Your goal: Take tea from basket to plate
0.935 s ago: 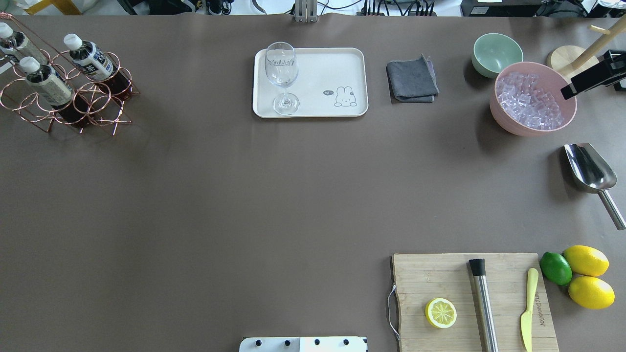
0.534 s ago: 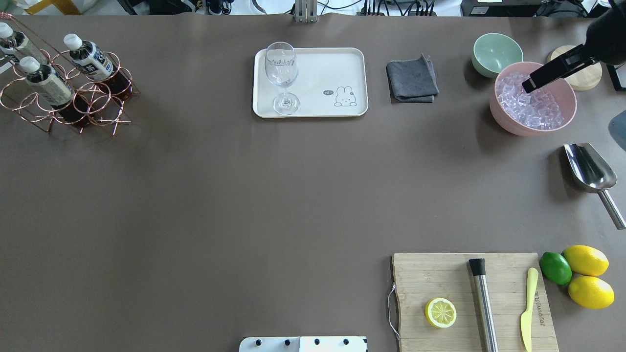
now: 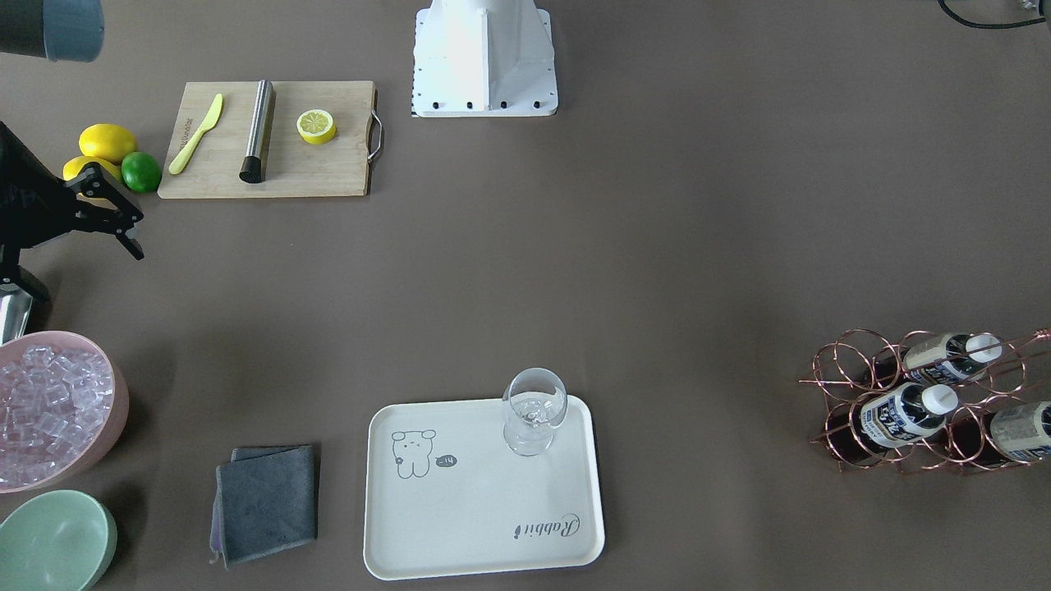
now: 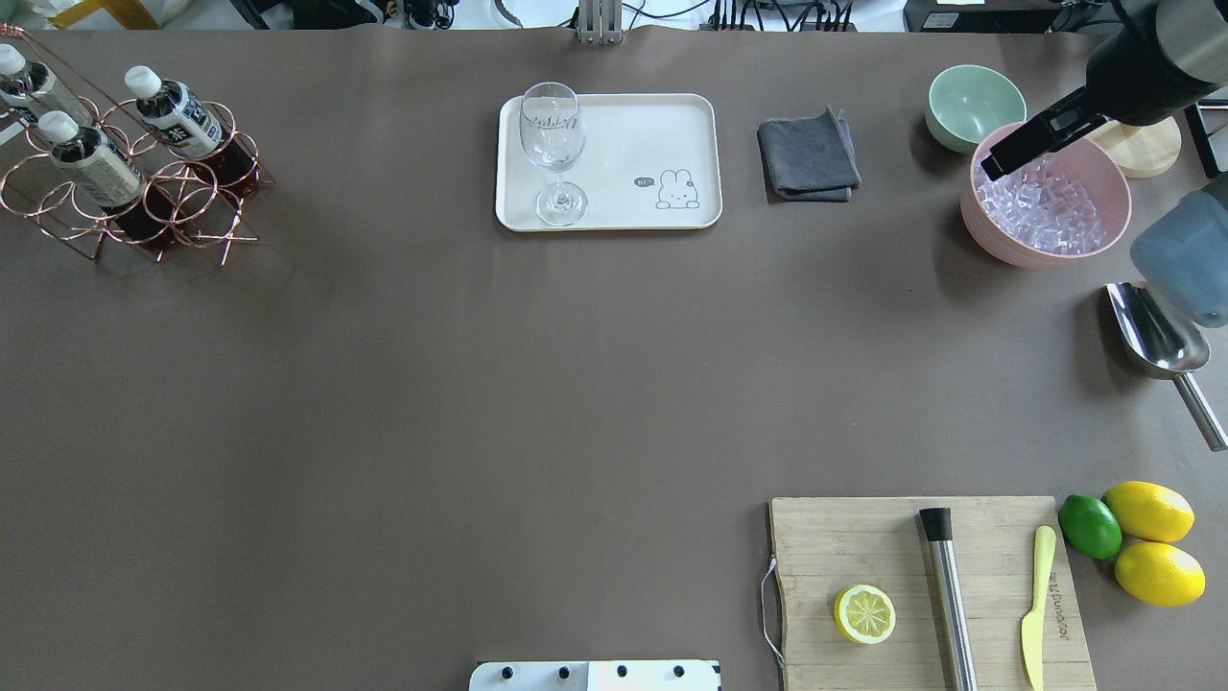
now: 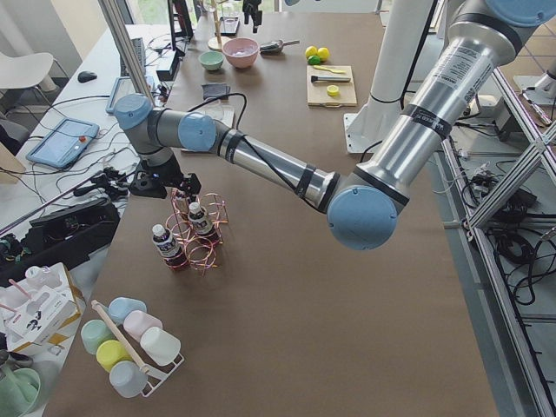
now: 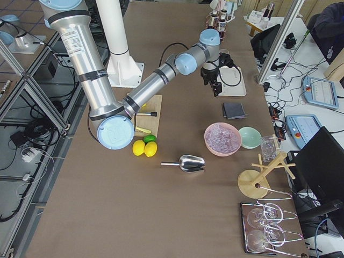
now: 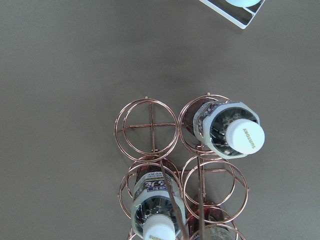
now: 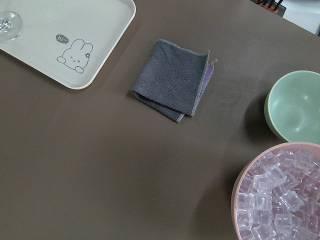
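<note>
Hovering over the basket [image 7: 150, 126], we had the left gripper [image 5: 167, 184] near the tea [image 7: 244, 137] | step: approach | grip: we couldn't tell | next, likely: drop, clamp below cap, lift clear.

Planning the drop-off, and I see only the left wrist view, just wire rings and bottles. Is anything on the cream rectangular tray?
Observer: A clear stemmed wine glass stands upright near one end of the cream rectangular tray.
Operator: Is the other arm carrying anything?
Observer: No, the right gripper is open and empty, hanging well above the table.
Operator: And how many can I choose from?
Observer: Three white-capped tea bottles stand in the rose-gold wire rack.
</note>
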`<action>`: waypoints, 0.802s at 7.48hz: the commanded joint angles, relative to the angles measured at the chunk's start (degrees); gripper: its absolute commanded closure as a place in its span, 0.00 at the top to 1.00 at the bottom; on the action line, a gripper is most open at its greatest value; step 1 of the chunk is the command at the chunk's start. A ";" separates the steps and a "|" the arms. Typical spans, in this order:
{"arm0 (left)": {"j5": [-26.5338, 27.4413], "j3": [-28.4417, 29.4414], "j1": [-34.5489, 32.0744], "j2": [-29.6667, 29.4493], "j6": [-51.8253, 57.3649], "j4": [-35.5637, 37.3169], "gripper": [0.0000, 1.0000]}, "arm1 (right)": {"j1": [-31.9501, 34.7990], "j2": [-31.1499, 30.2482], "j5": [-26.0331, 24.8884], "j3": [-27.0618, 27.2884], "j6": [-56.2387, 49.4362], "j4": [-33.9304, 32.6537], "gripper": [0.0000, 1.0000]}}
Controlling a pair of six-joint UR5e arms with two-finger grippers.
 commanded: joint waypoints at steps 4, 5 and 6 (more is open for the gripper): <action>0.05 -0.32 0.17 0.94 -0.62 -1.84 0.54 | -1.60 0.28 -0.22 -0.13 -0.17 -0.05 1.00; 0.06 -0.32 0.09 0.58 -0.62 -1.84 0.83 | -1.86 0.28 -0.22 -0.22 -0.34 -0.05 1.00; 0.14 -0.32 0.17 0.58 -0.62 -1.84 0.94 | -2.21 0.28 -0.22 -0.40 -0.34 -0.05 1.00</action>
